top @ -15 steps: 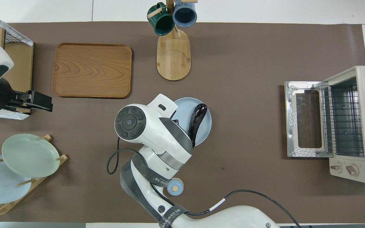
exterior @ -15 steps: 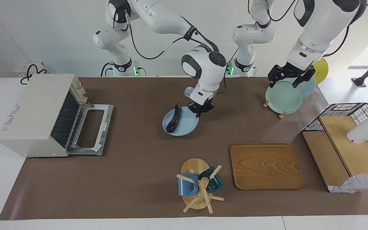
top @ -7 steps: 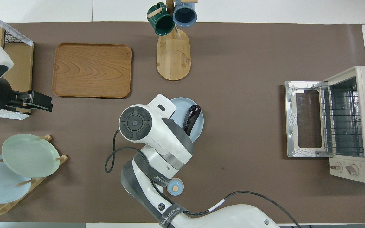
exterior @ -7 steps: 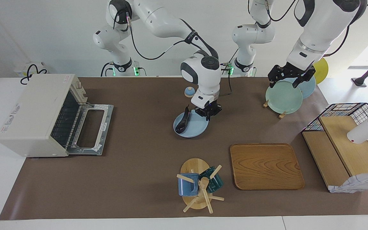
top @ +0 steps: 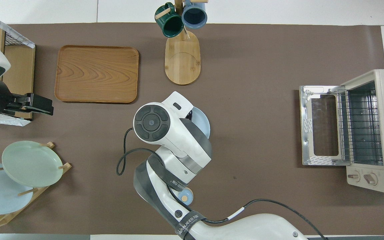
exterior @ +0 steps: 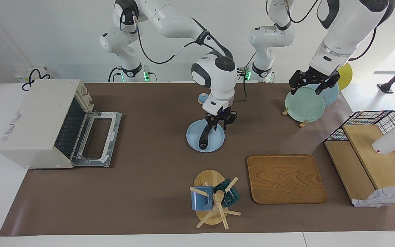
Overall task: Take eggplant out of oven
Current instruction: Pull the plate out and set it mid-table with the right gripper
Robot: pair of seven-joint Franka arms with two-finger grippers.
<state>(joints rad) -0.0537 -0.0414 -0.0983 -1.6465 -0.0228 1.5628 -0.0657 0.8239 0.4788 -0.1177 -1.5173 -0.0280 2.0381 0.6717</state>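
- Eggplant [exterior: 204, 135] lies on a light blue plate [exterior: 192, 137] at the middle of the table, well apart from the oven [exterior: 36, 121] at the right arm's end; in the overhead view the right arm's wrist hides it.
- Oven door [exterior: 98, 137] is dropped open, with a bare wire rack [top: 360, 128] inside.
- Around the plate in the facing view: mug tree [exterior: 213, 200] at 6 o'clock, wooden tray [exterior: 285, 178] at 4 o'clock, plate rack with a green plate [exterior: 303, 104] at 2 o'clock.
- Long axis in the facing view runs from 12 toward 6 o'clock, thick end farther from the robots.
- Right gripper [exterior: 220, 122] sits at the eggplant's upper end, fingers drawn narrow about it.
- Left gripper [exterior: 312, 82] waits beside the shelf's edge; fingers spread.
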